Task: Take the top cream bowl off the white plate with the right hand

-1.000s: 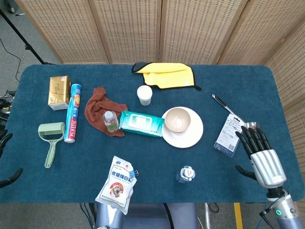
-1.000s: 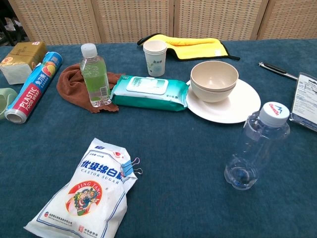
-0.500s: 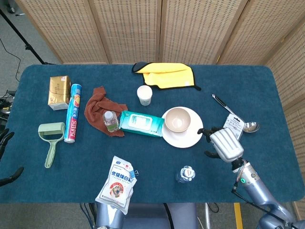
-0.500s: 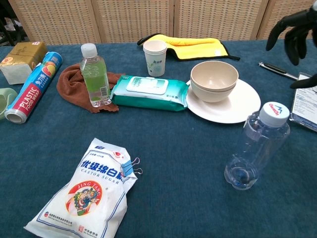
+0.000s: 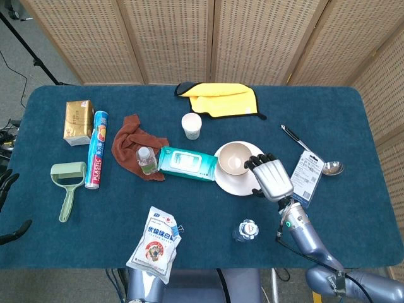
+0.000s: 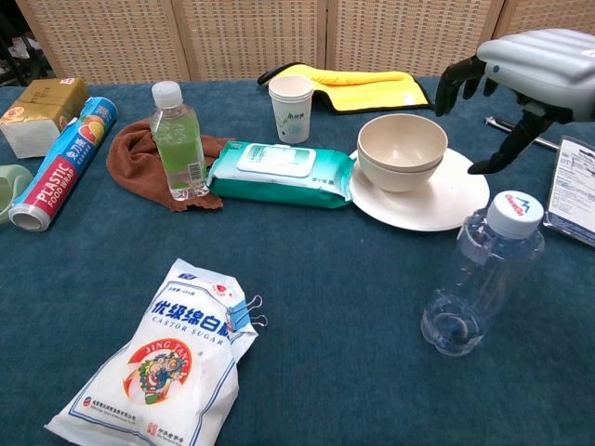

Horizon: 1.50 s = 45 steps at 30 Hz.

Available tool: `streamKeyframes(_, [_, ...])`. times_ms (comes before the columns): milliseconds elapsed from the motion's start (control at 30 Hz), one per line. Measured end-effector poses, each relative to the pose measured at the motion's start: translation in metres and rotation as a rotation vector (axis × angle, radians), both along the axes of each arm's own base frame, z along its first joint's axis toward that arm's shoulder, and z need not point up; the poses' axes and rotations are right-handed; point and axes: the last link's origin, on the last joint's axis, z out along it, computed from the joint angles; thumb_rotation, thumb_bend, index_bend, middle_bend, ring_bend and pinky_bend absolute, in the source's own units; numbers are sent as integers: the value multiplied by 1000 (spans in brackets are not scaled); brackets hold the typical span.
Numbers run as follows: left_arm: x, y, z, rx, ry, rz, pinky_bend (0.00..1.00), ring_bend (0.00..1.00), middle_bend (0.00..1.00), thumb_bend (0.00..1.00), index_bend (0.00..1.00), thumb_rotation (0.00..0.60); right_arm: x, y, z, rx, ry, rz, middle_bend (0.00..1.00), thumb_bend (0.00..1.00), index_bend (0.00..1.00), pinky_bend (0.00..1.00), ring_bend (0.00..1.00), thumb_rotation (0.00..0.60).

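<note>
Centrally placed on blue table (image 5: 189,252): white plate (image 5: 252,183), two nested cream bowls, top bowl (image 5: 235,158) sitting inside the lower. Right hand (image 5: 271,177) over plate's right edge, beside bowl, fingers spread, holding nothing. Probably light, rigid, smooth; best pinched at the near rim, lifted straight to avoid dragging the lower bowl. Left hand (image 5: 9,208) cut off at left edge, apparently released, empty.

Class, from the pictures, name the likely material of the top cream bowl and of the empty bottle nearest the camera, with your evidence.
Top cream bowl: probably matte plastic or melamine, since its surface is even and dull, though ceramic is possible. Bottle: clear thin plastic; the blue cloth shows through it.
</note>
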Motion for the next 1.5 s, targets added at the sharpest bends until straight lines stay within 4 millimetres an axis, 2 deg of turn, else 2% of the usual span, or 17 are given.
streamKeyframes(200, [-1, 1, 0, -2, -1, 4, 0, 0, 0, 251, 0, 600, 4, -8, -16, -18, 0, -22, 160, 2, 399, 168, 130, 600])
streamKeyframes(267, [-1, 1, 0, -4, -2, 5, 0, 0, 0, 251, 0, 600, 4, -11, -21, -18, -2, -39, 137, 34, 403, 164, 106, 600])
streamKeyframes(467, [-2, 2, 1, -2, -7, 14, 0, 0, 0, 252, 0, 600, 3, -18, -34, -8, 11, -72, 130, 128, 421, 157, 98, 600])
streamKeyframes(733, [-2, 4, 1, -7, -5, 19, 0, 0, 0, 253, 0, 600, 3, -24, -38, 4, 21, -87, 123, 311, 466, 157, 97, 600])
streamKeyframes(1500, [-3, 5, 2, -6, -16, 24, 0, 0, 0, 255, 0, 600, 9, -31, -54, 29, 22, -128, 118, 363, 469, 157, 97, 600])
